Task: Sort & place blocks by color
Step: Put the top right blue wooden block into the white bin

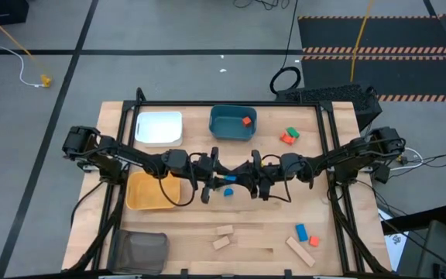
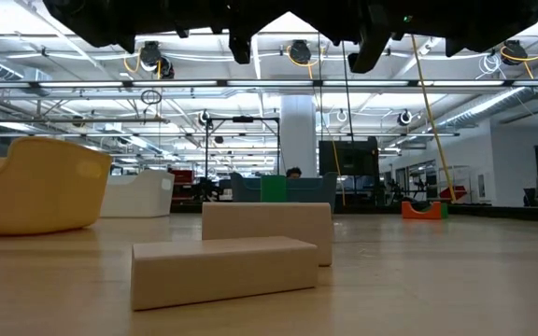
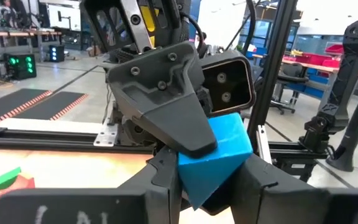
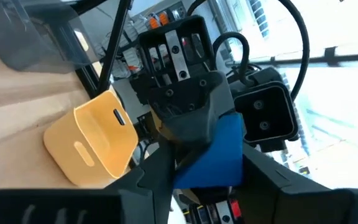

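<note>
- A grey concrete floor [image 1: 169, 31] is crossed by dark lines.
- A black mat with striped edges [image 1: 378, 35] is laid nearby.
- A white column [image 2: 298, 131] is lit by ceiling lamps.

Two trays [image 1: 159, 128] [image 1: 233, 122] side by side along the table's [image 1: 300, 205] far edge, a block [image 1: 246, 121] in the right one, a third tray [image 1: 152, 191] nearer left, both grippers [image 1: 210, 184] [image 1: 255, 183] meeting mid-table around one block [image 1: 228, 191], loose blocks [image 1: 223, 236] near front
</note>
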Tool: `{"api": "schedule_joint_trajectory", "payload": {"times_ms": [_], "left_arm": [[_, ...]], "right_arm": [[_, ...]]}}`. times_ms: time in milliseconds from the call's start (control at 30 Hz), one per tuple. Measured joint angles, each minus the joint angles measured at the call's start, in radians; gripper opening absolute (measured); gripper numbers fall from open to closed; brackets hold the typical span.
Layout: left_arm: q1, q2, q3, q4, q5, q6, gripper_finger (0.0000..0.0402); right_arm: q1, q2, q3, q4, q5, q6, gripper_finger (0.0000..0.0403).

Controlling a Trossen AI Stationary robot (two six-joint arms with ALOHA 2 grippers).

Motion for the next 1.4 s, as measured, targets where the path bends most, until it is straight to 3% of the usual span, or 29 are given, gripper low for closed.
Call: {"api": "schedule_joint_trajectory", "payload": {"times_ms": [267, 400, 700, 1000, 1233, 1400], "left_arm": [[0.005, 0.000, 0.000, -0.001, 0.006, 0.002, 0.0083], [0.006, 0.000, 0.000, 0.000, -0.003, -0.001, 0.0083], [0.005, 0.000, 0.000, 0.000, 0.000, 0.008, 0.0083], [0.043, 0.000, 0.000, -0.006, 0.001, 0.012, 0.0084], [0.154, -0.031, -0.001, -0.130, -0.028, 0.034, 0.0085], [0.279, -0.086, -0.002, -0.280, -0.065, 0.035, 0.0085]], "right_arm": [[0.000, 0.000, 0.000, -0.012, 0.012, 0.068, 0.0169], [0.001, 0.000, 0.000, -0.015, 0.077, 0.068, 0.0179], [0.001, 0.000, 0.000, -0.023, 0.410, 0.062, 0.0186], [0.001, 0.000, 0.000, -0.126, 0.669, 0.079, 0.0183], [0.001, 0.000, 0.000, -0.259, 0.988, 0.207, 0.0183], [0.000, 0.000, 0.000, -0.321, 1.120, 0.301, 0.0183]]}}
